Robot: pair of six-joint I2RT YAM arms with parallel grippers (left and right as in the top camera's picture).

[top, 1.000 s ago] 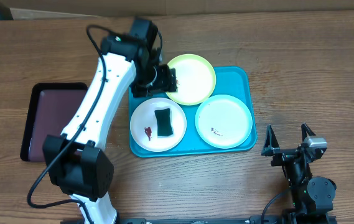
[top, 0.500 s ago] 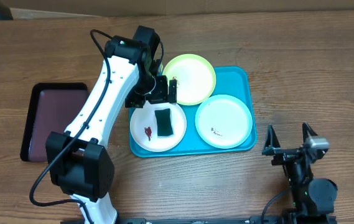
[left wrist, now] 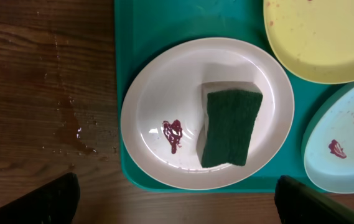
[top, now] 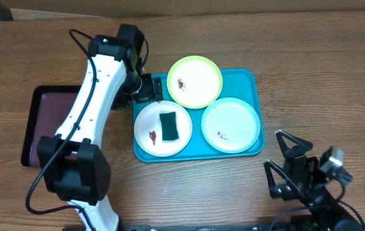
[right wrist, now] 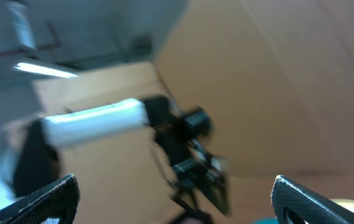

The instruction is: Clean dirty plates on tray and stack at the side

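Three plates lie on the turquoise tray (top: 249, 96). The yellow-green plate (top: 198, 80) at the back carries a small red smear. In front of it, the white plate (top: 153, 122) (left wrist: 158, 93) holds a green sponge (top: 168, 126) (left wrist: 229, 127) and a red-brown smear (left wrist: 173, 134). The pale mint plate (top: 231, 122) (left wrist: 344, 149) at the right has small dark marks. My left gripper (top: 150, 95) (left wrist: 177, 211) hangs open over the tray's left rim, holding nothing. Off the tray at the front right, my right gripper (top: 283, 162) (right wrist: 177, 205) stands open and tilted upward.
A dark maroon tray (top: 50, 122) with a black rim sits on the wooden table left of the left arm. Wet drips mark the wood (left wrist: 71, 121) beside the turquoise tray. The right wrist view is blurred and shows cardboard and the other arm.
My left gripper opened wide and drew back leftward from the yellow-green plate's rim to the tray's left edge. The right arm swung and tilted its gripper up.
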